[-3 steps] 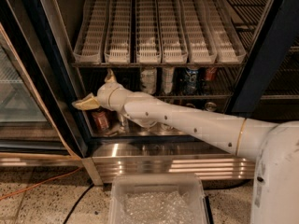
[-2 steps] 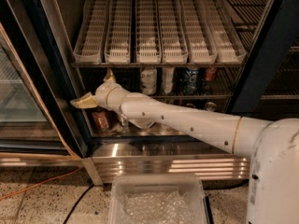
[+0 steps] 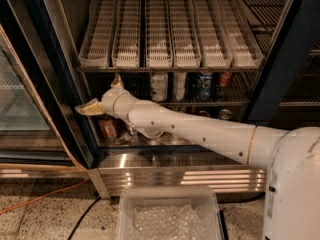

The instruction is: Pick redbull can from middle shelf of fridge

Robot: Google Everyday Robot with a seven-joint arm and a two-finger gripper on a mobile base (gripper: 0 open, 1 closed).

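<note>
End effector (image 3: 98, 94) spread (empty) in fridge (image 3: 180, 176)

Arm (image 3: 200, 129) stretched leftward, end effector (image 3: 98, 94) at tip, splayed

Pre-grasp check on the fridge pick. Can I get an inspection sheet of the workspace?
Surface: middle shelf, dark wire rack with a front rail.
Job's things: redbull can, silver lid, body dim, at the right, untouched; fridge, door open.
Clutter: white cans, blue can, red can, brown can at lower left.
Grippers: claw open, empty, at the fridge's left side, well left of the redbull can.
Cables: orange cable and black cable on the floor.
Surroundings: clear bin in front of the fridge; white lanes above.
</note>
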